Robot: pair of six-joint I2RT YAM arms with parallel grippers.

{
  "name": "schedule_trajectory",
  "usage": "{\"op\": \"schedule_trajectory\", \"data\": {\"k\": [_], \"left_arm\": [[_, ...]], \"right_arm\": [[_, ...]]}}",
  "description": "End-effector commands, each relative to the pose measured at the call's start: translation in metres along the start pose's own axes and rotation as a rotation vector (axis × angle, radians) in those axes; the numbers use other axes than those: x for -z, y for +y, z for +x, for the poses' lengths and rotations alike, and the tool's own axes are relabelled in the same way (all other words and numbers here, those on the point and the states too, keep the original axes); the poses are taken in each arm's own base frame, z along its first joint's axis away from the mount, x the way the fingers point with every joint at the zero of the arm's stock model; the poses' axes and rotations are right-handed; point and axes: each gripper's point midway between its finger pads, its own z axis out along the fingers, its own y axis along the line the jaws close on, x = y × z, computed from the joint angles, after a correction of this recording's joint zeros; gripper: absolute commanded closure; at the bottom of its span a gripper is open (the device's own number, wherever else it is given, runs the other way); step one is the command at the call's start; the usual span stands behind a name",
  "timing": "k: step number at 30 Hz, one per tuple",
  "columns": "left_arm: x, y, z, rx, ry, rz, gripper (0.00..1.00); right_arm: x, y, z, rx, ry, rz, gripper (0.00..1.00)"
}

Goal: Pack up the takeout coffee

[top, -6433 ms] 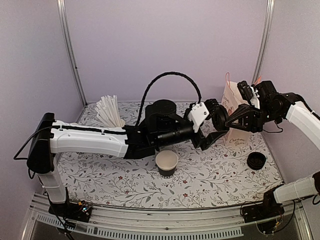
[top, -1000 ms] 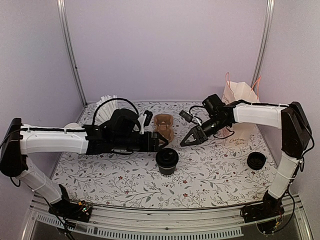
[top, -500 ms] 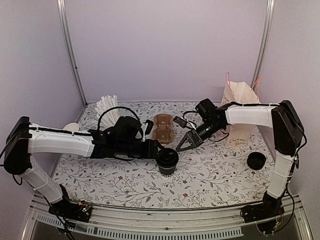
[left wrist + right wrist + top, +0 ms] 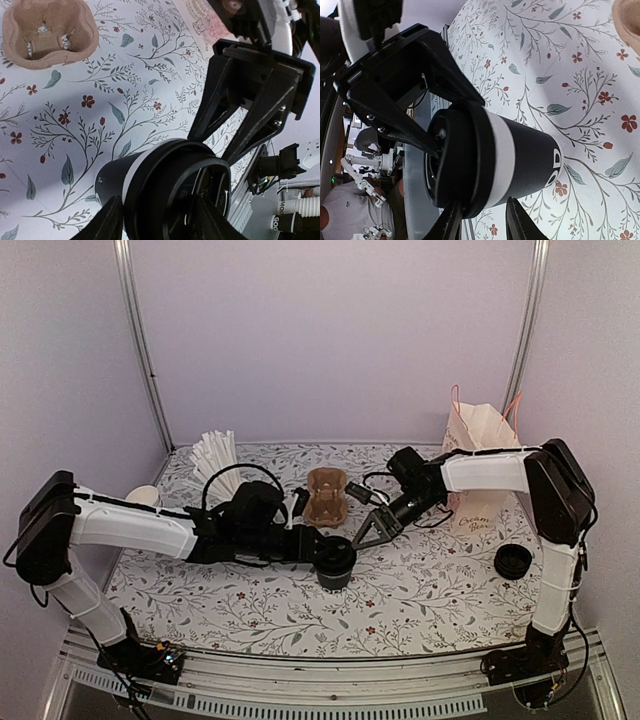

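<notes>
— Where was the coffee [image 4: 334,562]?

— Standing upright on the table [image 4: 430,590] with its lid [image 4: 175,195] on, right at the tips of both grippers. The left gripper [image 4: 316,548] faced it from one side and the right gripper [image 4: 363,534] from the opposite side.

— Was either one holding it?

— I'd say not. The left fingers [image 4: 107,225] were about half open, with the cup just ahead of them and the lid about level with the gap. The right fingers [image 4: 451,220] were open less wide. I couldn't tell whether any tip touched the lid.

— So which step was this?

— Capping looked done, and getting a grip for packing looked like the step in hand. The cardboard carrier [image 4: 327,495] sat just beyond the fingertips, and the paper bag [image 4: 478,465] stood well behind the right fingers.

— And next?

— Probably one gripper closing on the cup wall below the lid while the other backed off. Then a level lift, since a squeeze at the rim could pop the lid.
</notes>
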Motion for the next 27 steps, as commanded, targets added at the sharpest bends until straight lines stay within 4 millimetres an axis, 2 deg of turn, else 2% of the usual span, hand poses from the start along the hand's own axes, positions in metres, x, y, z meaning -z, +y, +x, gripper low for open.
{"op": "schedule_trajectory", "data": {"k": [1, 6, 10, 13, 16, 18, 22, 27], "left_arm": [[-0.012, 0.034, 0.027, 0.058, 0.067, -0.044, 0.53], [-0.014, 0.06, 0.046, 0.168, 0.097, -0.03, 0.61], [-0.023, 0.079, 0.07, 0.213, 0.178, -0.063, 0.63], [-0.029, 0.091, 0.088, 0.265, 0.225, -0.058, 0.67], [-0.03, 0.093, 0.09, 0.262, 0.224, -0.066, 0.69], [-0.029, 0.087, 0.087, 0.235, 0.216, -0.059, 0.69], [-0.024, 0.059, 0.063, 0.118, 0.15, -0.001, 0.68], [-0.018, 0.016, 0.027, -0.04, 0.067, 0.118, 0.62]], "right_arm": [[-0.015, -0.032, 0.013, -0.09, 0.048, 0.06, 0.7], [-0.026, -0.065, 0.032, -0.181, 0.099, 0.126, 0.76], [-0.03, -0.093, 0.051, -0.245, 0.148, 0.22, 0.79], [-0.031, -0.102, 0.061, -0.268, 0.167, 0.253, 0.82], [-0.028, -0.102, 0.065, -0.257, 0.174, 0.274, 0.83], [-0.026, -0.089, 0.06, -0.223, 0.158, 0.235, 0.83], [-0.018, -0.021, 0.033, -0.083, 0.072, -0.018, 0.81], [0.001, 0.031, 0.011, 0.055, 0.007, -0.133, 0.7]]}}
